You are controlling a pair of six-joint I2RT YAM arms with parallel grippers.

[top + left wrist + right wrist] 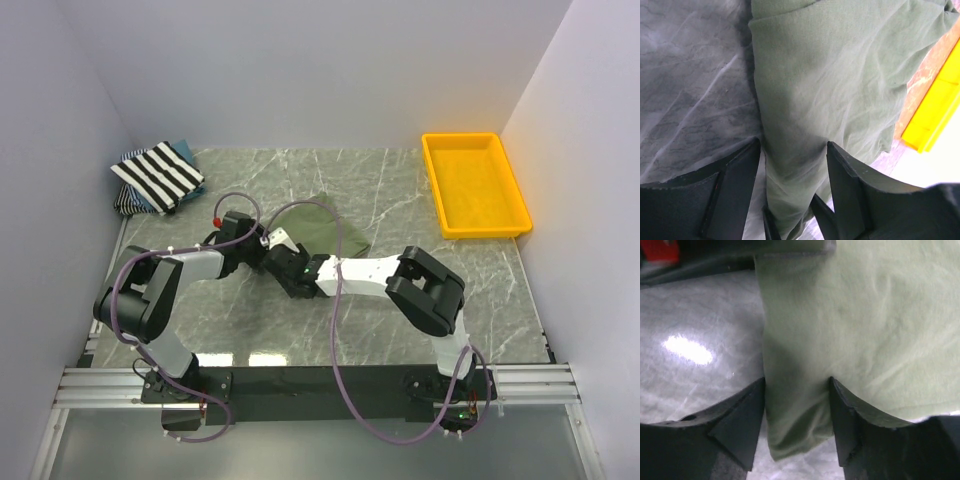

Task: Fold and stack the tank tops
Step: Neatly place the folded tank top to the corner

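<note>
1. At the far left corner of the desk (400, 200) the striped tank top (160, 172) lies folded, with broad black and white bars. It sits on the bluish tank top (183, 150), which shows only as slivers at the edges of the pile.
2. The left fingers (735, 190) are spread, one on each side of a strip of green cloth at the shirt's left edge. I cannot tell whether the pads touch the fabric. In the top view the arm's own wrist hides them.
3. The olive-green tank top (325, 225) lies near the middle of the desk, well apart from the pile. It is a dull, plain green with soft creases, gathered into a rough folded shape. Both wrists cover its near part from above. The left gripper covers part of it at the top of the right wrist view, and the neck and armholes cannot be made out.
4. The right fingers (735, 425) are spread too, straddling a narrow end of the same shirt. That end pokes out between them onto the grey marble, and the right finger hides the cloth beneath it.
5. The yellow tray (434, 190) sits at the far right, apart from the shirt. The left wrist view shows only a blurred corner of it, cut off by the frame.
</note>
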